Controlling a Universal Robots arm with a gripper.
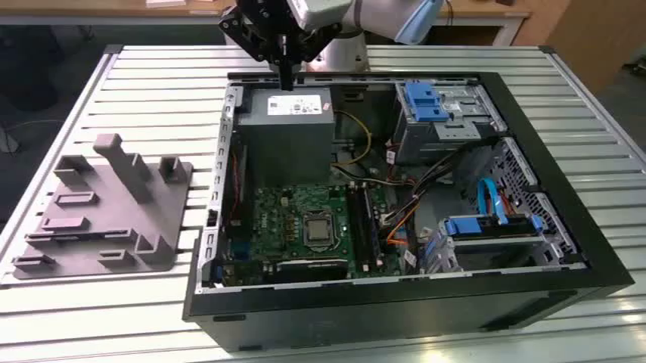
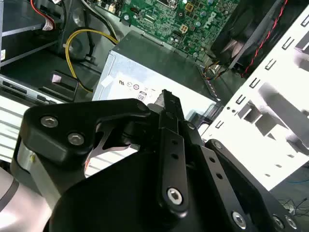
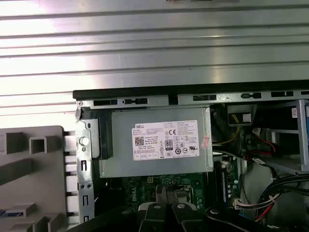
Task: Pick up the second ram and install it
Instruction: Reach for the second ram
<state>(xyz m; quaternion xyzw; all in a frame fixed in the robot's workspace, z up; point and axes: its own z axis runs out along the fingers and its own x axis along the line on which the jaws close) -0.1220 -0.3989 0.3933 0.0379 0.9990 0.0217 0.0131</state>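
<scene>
Open computer case (image 1: 404,310). High over the power supply (image 1: 293,140), at the case's 12 o'clock edge, the gripper (image 1: 287,87) hangs, fingers (image 2: 172,145) pressed together, seemingly empty. A thin dark ram (image 1: 370,219) seems seated in its slot at 3 o'clock of the processor (image 1: 318,225). Any further press calls for the gripper squarely above it.

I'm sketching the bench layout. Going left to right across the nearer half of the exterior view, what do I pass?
Grey slotted plate with upright posts → green motherboard → blue-clipped drive cage. The last two sit inside the open black computer case.
</scene>
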